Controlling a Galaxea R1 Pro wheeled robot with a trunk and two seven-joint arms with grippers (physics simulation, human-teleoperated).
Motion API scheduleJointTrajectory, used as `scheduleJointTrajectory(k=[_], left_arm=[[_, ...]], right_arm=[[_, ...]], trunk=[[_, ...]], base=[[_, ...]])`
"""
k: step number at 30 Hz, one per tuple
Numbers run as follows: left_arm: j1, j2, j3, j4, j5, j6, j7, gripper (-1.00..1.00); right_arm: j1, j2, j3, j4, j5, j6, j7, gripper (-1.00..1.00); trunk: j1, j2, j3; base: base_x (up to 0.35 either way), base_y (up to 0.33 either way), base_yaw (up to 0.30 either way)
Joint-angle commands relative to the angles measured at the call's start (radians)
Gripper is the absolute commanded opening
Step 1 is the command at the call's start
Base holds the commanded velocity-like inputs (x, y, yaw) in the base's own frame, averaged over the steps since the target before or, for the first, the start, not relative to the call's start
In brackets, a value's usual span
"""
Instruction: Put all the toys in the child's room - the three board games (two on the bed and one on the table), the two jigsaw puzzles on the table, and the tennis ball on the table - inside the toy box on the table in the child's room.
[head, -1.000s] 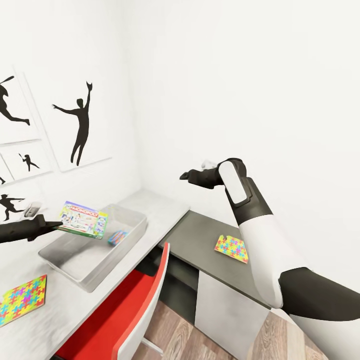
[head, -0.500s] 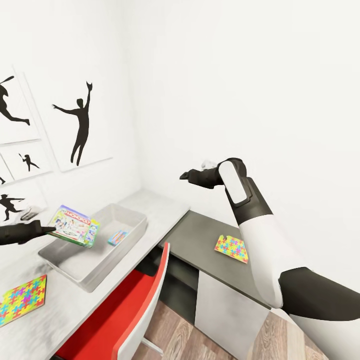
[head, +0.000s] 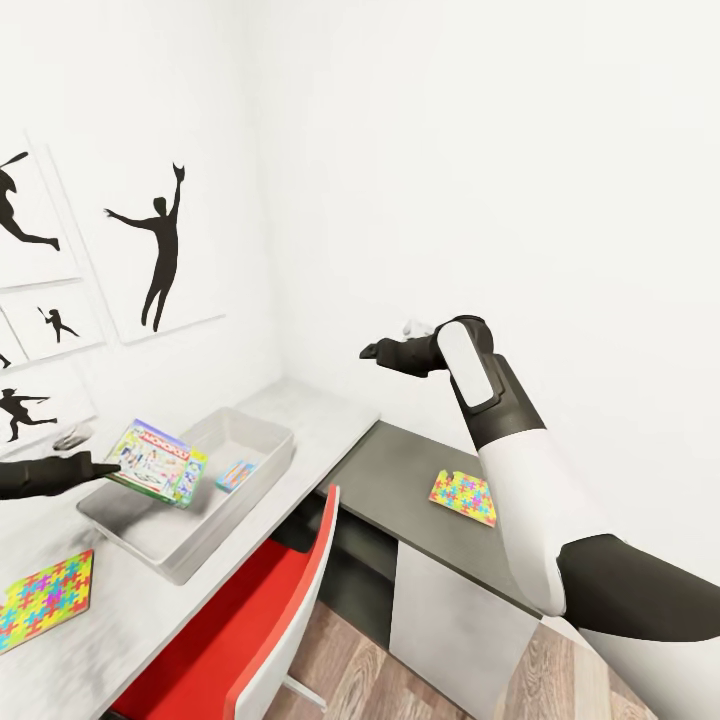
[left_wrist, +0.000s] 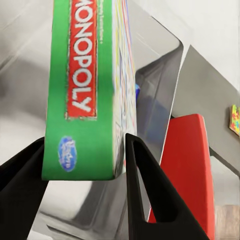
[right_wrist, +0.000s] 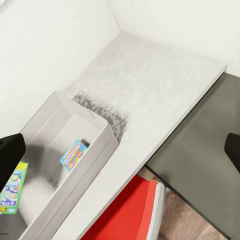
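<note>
My left gripper (head: 112, 466) is shut on the green Monopoly board game (head: 156, 461), gripping one short edge. It holds the box tilted just above the left end of the grey toy box (head: 262, 462). In the left wrist view the Monopoly box (left_wrist: 82, 85) sits between both fingers (left_wrist: 144, 185), over the toy box (left_wrist: 155, 85). A small colourful box (head: 232, 474) lies inside it, and shows again (right_wrist: 75, 154) in the right wrist view. One jigsaw puzzle (head: 44, 596) lies on the pale table (head: 320, 415), another (head: 463, 497) on the dark section. My right gripper (head: 372, 351) hangs open, high above the table.
A red chair (head: 268, 610) stands tucked against the desk's front edge, below the toy box. Black silhouette pictures (head: 158, 250) hang on the left wall. White drawers (head: 450, 620) sit under the dark section, with wood floor beneath.
My left gripper has carried the Monopoly box slightly left and down towards the toy box's left end. The right arm has stayed still.
</note>
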Motion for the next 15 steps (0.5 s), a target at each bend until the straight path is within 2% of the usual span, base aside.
scheduleJointTrajectory(k=[1, 2, 5, 7, 15], left_arm=[[-0.002, -0.001, -0.004, 0.001, -0.01, 0.004, -0.01, -1.0], [-0.002, 0.0, -0.012, 0.002, -0.01, 0.002, -0.011, -1.0], [-0.002, 0.0, -0.07, 0.006, -0.011, -0.004, -0.012, -1.0], [-0.002, 0.001, -0.086, 0.008, -0.011, -0.005, -0.012, -1.0], [-0.002, 0.012, -0.103, 0.036, -0.012, -0.007, -0.012, -1.0]], right_arm=[[-0.001, 0.0, 0.001, -0.001, -0.01, 0.002, -0.011, 1.0], [-0.001, 0.0, 0.001, -0.001, -0.01, 0.002, -0.011, 1.0], [0.0, 0.0, 0.001, -0.01, -0.009, 0.0, -0.01, 1.0], [0.001, 0.0, 0.003, -0.022, -0.009, -0.008, -0.01, 1.0], [0.002, 0.0, 0.013, -0.053, -0.01, -0.049, -0.008, 1.0]], trunk=[[0.0, -0.002, -0.002], [0.0, -0.002, -0.002], [0.0, -0.002, -0.002], [0.0, -0.002, -0.002], [0.0, -0.002, -0.002]], base=[[0.0, 0.0, 0.0], [0.0, 0.0, 0.0], [0.0, 0.0, 0.0], [0.0, 0.0, 0.0], [0.0, 0.0, 0.0]])
